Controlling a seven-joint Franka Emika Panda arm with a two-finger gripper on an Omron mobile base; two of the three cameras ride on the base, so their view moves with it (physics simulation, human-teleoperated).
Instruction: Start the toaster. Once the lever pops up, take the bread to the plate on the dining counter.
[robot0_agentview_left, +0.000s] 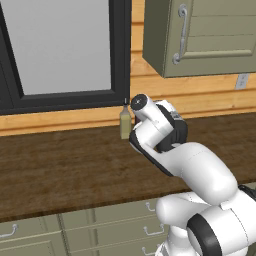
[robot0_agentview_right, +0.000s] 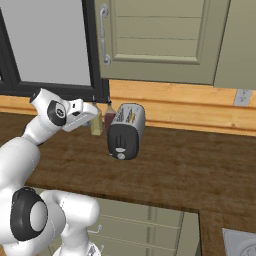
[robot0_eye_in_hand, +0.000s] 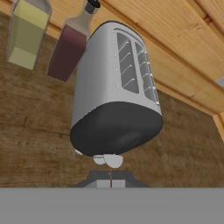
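Observation:
The toaster (robot0_agentview_right: 126, 131) is a small silver and dark grey box on the wall counter (robot0_agentview_right: 190, 170), its dark end face turned toward me. In the hand view the toaster (robot0_eye_in_hand: 116, 92) sits just ahead, with a pale lever knob (robot0_eye_in_hand: 109, 160) low on its dark face. My gripper (robot0_eye_in_hand: 111, 180) is shut with nothing in it, its tips together a short way in front of that knob. From the right base view, the gripper (robot0_agentview_right: 95, 113) hovers left of the toaster. The tan edge of the bread shows in one of the top slots. The plate and the dining counter are out of view.
A yellow-green bottle (robot0_agentview_right: 96, 125) and a dark red bottle (robot0_agentview_right: 109, 119) stand against the wood wall just left of the toaster. A green wall cabinet (robot0_agentview_right: 155, 40) hangs above it, beside a dark-framed window (robot0_agentview_left: 60, 45). Drawers (robot0_agentview_left: 115, 225) run under the counter.

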